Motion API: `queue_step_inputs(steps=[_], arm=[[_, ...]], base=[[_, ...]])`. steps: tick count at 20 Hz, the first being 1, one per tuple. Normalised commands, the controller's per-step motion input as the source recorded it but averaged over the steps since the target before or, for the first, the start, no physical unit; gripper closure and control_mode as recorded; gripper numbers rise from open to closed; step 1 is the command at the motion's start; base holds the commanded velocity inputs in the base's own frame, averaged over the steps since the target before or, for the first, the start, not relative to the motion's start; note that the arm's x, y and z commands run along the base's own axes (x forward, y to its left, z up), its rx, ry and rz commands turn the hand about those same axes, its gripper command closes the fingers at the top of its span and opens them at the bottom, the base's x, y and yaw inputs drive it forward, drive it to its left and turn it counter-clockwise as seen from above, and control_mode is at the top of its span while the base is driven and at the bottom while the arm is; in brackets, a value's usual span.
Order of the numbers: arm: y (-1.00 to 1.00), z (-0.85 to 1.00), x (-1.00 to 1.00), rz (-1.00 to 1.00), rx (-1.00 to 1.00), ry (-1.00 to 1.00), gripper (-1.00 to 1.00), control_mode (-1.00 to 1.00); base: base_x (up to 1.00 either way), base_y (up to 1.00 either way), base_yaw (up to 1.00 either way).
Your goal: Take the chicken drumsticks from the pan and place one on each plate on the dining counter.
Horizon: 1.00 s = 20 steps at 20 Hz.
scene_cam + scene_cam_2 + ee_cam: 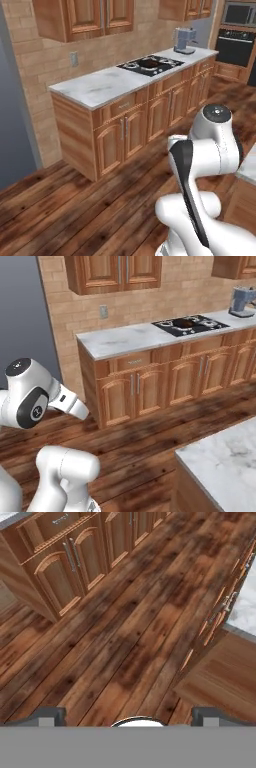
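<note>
The black pan (148, 63) (184, 322) sits on the cooktop of the far wall counter, well away from the arm. A dark reddish-brown patch inside it may be the chicken drumsticks; it is too small to make out. A marble corner of the dining counter (220, 456) (248, 165) (246, 607) lies close on my right. The plates are out of view. In the hand view my gripper (131, 716) hangs open over bare wood floor, its fingertips (52, 714) far apart with nothing between them.
Wooden base cabinets (125, 135) (150, 386) run under the long marble wall counter (105, 85). A grey coffee machine (184, 40) (241, 301) stands past the cooktop, and a black wall oven (235, 40) is beyond it. Open wood floor (115, 637) separates the two counters.
</note>
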Motion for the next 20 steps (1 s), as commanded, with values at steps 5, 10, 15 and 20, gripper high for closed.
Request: queue_step_inputs(steps=[5, 10, 15, 20], arm=[[0.0, 0.0, 0.0, 0.0, 0.0, 0.0, -1.0, 1.0], [0.0, 0.0, 0.0, 0.0, 0.0, 0.0, -1.0, 1.0], [0.0, 0.0, 0.0, 0.0, 0.0, 0.0, -1.0, 1.0], [0.0, 0.0, 0.0, 0.0, 0.0, 0.0, -1.0, 1.0]], base=[[1.0, -0.68, 0.34], [1.0, -0.75, 0.44], [1.0, -0.12, -0.08], [1.0, 0.0, -0.42]])
